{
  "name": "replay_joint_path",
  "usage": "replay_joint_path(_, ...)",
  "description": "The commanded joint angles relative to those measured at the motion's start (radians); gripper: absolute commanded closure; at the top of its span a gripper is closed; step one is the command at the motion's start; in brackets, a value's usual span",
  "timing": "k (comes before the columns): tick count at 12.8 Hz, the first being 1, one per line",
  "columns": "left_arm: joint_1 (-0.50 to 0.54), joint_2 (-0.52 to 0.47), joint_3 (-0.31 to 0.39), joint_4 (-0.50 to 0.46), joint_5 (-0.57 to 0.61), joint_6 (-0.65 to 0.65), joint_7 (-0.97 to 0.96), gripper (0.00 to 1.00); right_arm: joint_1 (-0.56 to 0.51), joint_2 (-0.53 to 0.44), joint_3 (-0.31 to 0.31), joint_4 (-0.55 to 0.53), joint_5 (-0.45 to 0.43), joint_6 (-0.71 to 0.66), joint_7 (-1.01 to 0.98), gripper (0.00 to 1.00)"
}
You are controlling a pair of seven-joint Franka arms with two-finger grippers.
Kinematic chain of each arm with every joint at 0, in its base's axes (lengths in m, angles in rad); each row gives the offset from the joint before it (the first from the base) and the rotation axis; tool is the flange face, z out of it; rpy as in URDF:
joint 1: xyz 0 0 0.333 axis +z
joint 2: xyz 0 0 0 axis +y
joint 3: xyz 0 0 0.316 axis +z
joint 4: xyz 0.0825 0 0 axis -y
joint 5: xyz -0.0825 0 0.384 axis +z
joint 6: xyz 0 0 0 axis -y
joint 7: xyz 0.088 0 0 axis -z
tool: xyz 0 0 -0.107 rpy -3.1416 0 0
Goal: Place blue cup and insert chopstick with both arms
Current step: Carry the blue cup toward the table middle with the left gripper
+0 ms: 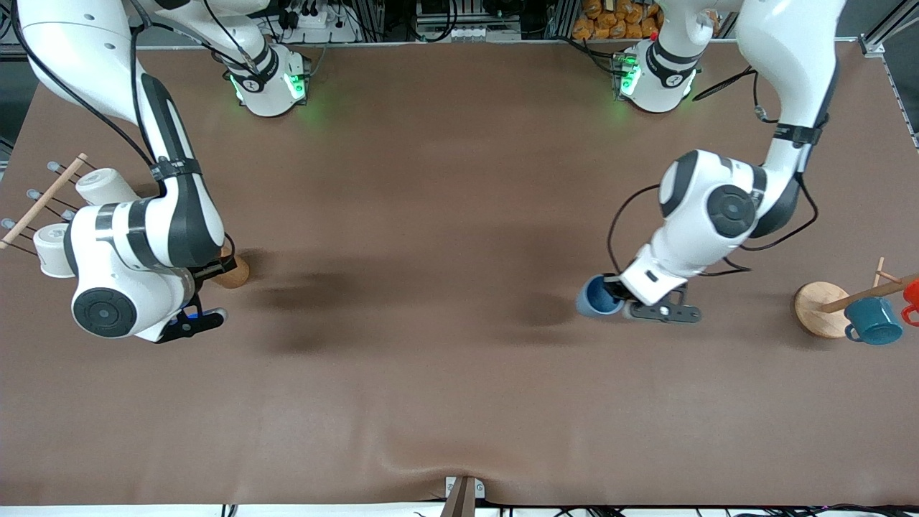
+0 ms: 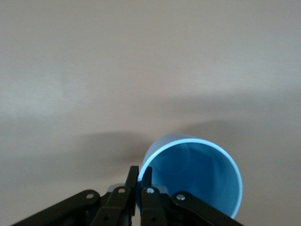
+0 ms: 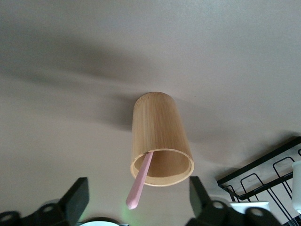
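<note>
Blue cup (image 2: 193, 176) pinched by its rim in my left hand (image 2: 140, 181); my right hand (image 3: 136, 197) gapes around the chopstick (image 3: 140, 181); squeeze next.

Brown table cover (image 1: 445, 215): wrinkled at the edge nearest the front camera.

Bamboo holder (image 3: 160, 136): upright, open-topped cylinder, toward the right arm's end of the table.

Black wire rack (image 3: 263, 176): near the bamboo holder, holding two white cups (image 1: 104, 185), with a light wooden rod (image 1: 43, 201) lying across it.

Mug tree: round wooden base (image 1: 818, 309) at the left arm's end, its post tilted. A teal mug (image 1: 874, 321) with a handle hangs on it, and beside that an orange item (image 1: 912, 294), probably another mug, cut off by the frame edge.
</note>
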Motion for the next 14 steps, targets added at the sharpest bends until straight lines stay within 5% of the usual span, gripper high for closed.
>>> replay_joint_path(1, -0.074, 0.042, 0.005, 0.139, 0.035, -0.093, -0.077, 1.00, 0.008, 0.013, -0.001, 0.023, -0.012, -0.009, 0.018, 0.37)
replay_joint_path(6, -0.271, 0.074, 0.008, 0.152, 0.035, -0.093, -0.235, 1.00, 0.006, 0.013, -0.001, 0.023, -0.012, -0.007, 0.031, 0.50)
replay_joint_path(7, -0.304, 0.088, 0.011, 0.164, 0.035, -0.093, -0.254, 1.00, 0.006, 0.013, -0.001, 0.023, -0.012, -0.007, 0.031, 0.57)
replay_joint_path(10, -0.420, 0.128, 0.017, 0.186, 0.089, -0.093, -0.390, 1.00, 0.000, 0.013, -0.001, 0.023, 0.002, -0.003, 0.037, 1.00)
replay_joint_path(14, -0.470, 0.171, 0.014, 0.206, 0.186, -0.093, -0.550, 1.00, -0.003, 0.007, -0.003, 0.023, 0.013, -0.003, 0.038, 1.00)
